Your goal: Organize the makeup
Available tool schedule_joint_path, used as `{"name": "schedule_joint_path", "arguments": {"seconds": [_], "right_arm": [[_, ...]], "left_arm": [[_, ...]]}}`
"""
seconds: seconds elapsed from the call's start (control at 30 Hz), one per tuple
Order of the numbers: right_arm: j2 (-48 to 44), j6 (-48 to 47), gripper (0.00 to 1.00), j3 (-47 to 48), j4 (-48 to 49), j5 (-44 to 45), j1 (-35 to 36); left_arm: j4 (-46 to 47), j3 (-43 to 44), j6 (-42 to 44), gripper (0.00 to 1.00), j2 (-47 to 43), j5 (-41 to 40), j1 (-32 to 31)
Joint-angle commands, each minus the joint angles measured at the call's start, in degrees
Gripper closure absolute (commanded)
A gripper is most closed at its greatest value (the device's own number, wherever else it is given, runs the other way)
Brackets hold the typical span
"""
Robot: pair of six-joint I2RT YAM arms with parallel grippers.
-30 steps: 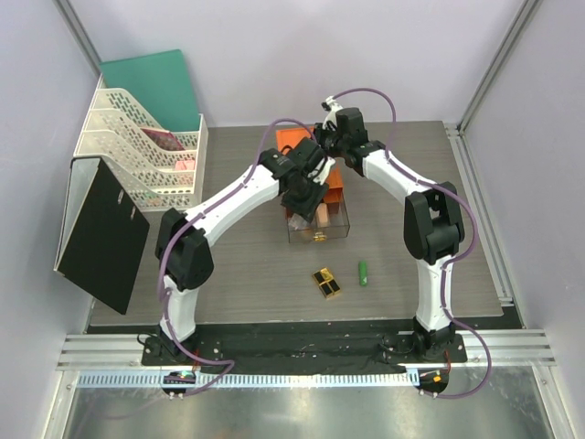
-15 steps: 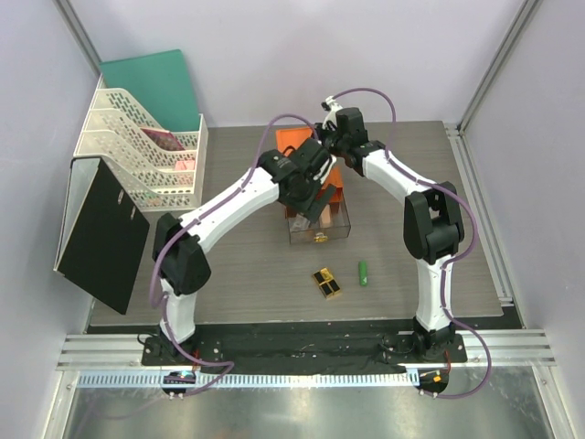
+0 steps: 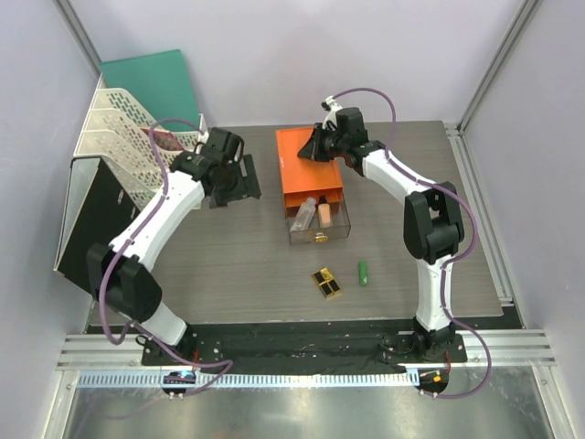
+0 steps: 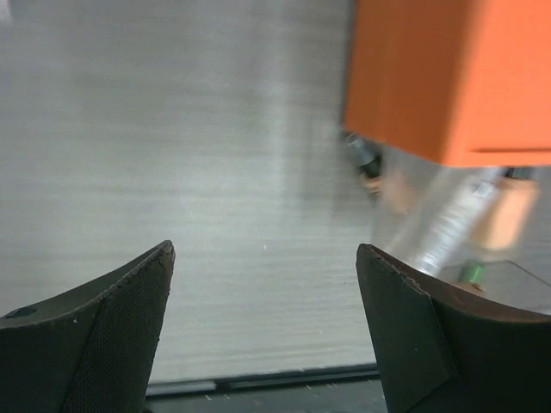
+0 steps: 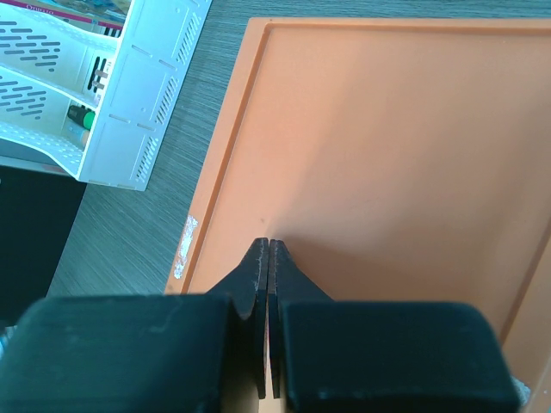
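The makeup sits in two lots, both on the near side of the orange plastic drawer box [image 3: 309,174]. One clear bottle and a dark-capped, peach-coloured one [image 3: 324,213] lie in the clear pull-out drawer [image 3: 344,229] that juts from the box's near face. A small gold-and-black piece [image 3: 319,237] lies at the drawer's front wall. Further out from that face, on the grey wood-grain table [image 3: 228,274], lie two black-and-gold lipstick cases [image 3: 326,283], touching each other. A small green tube [image 3: 363,273] lies apart from them, more toward the box's right side.

All of these look light, stiff and smooth. The round bottles and the tube would likely roll if nudged and could slip in a loose pinch, so each is best taken across the middle of its body, with the fingers square to its length. The cases seem flat-sided and should offer a surer hold, though their touching sides leave only the outer faces free.

The left gripper [image 3: 239,180] hangs to the left of the box, jaws spread wide with only bare table between them. The right gripper [image 5: 269,245] is over the far part of the box's top, fingers clenched together on nothing. Whether the tips press on the lid I cannot tell.

Well to the left of the box stands a white perforated tiered paper tray [image 3: 137,146], with a green folder [image 3: 151,82] behind it
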Motion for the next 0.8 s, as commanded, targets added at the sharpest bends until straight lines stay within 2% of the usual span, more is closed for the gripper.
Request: {"name": "schedule_joint_path", "arguments": {"seconds": [0.0, 0.2, 0.3, 0.5, 0.63, 0.77], "right_arm": [[10.34, -3.45, 0.99, -6.15, -21.69, 4.90, 1.27], [10.34, -3.45, 0.99, -6.06, -21.78, 4.90, 1.18], [10.17, -3.45, 0.99, -6.06, -21.69, 4.90, 1.10], [9.99, -3.54, 0.99, -6.15, -21.69, 4.90, 1.10], [9.99, -3.45, 0.99, -6.15, -21.78, 4.81, 1.01], [9.73, -3.45, 0.99, -6.33, -21.69, 4.81, 1.01]], "left_arm": [[3.30, -7.01, -11.59, 0.15, 2.50, 11.47, 2.88], [6.64, -10.18, -19.85, 0.18, 8.04, 20.45, 3.68], [11.29, -12.99, -24.42, 0.19, 10.85, 25.89, 3.68], [14.99, -15.55, -28.21, 0.20, 14.02, 26.96, 3.68], [21.22, -19.50, -32.15, 0.21, 15.08, 29.86, 3.68], [34.55, -26.78, -38.83, 0.21, 15.69, 35.21, 3.50]]}}
